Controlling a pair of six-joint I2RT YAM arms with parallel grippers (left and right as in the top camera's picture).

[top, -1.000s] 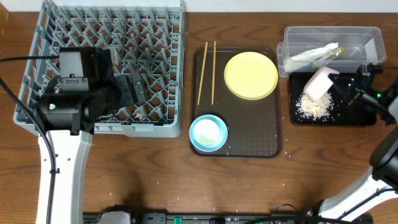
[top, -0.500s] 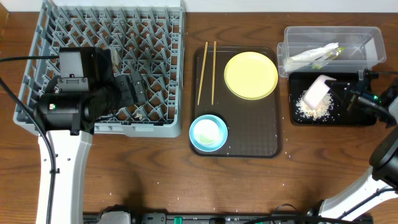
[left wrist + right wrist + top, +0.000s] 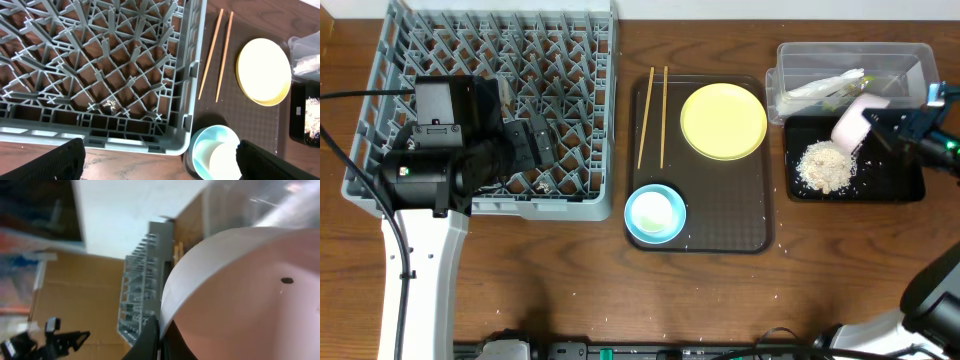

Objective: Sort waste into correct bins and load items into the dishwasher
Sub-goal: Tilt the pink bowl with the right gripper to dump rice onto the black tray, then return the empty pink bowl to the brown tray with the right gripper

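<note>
My right gripper [image 3: 876, 118] is shut on the rim of the white bowl [image 3: 850, 123], holding it tilted above the black tray [image 3: 900, 178]. A heap of beige crumbs [image 3: 824, 166] lies on that tray. In the right wrist view the fingers [image 3: 161, 332] pinch the bowl's edge [image 3: 240, 295]. The clear tub [image 3: 910, 60] holds the white napkin [image 3: 820, 89] and the green-yellow wrapper [image 3: 857, 85]. My left gripper [image 3: 532, 142] is open over the grey dish rack [image 3: 500, 60], empty [image 3: 160, 162]. The yellow plate [image 3: 723, 120], two chopsticks [image 3: 652, 117] and the blue bowl [image 3: 642, 232] holding the white cup [image 3: 656, 211] sit on the brown tray [image 3: 720, 215].
The left wrist view shows the rack [image 3: 100, 60], chopsticks [image 3: 216, 55], plate [image 3: 263, 70] and blue bowl [image 3: 205, 150] with the cup [image 3: 224, 161]. Small crumbs lie scattered on the brown tray and the wooden table [image 3: 570, 290].
My right gripper has lifted the white bowl up and to the right, away from the crumb heap. The heap on the black tray now shows in full. The left arm has not moved.
</note>
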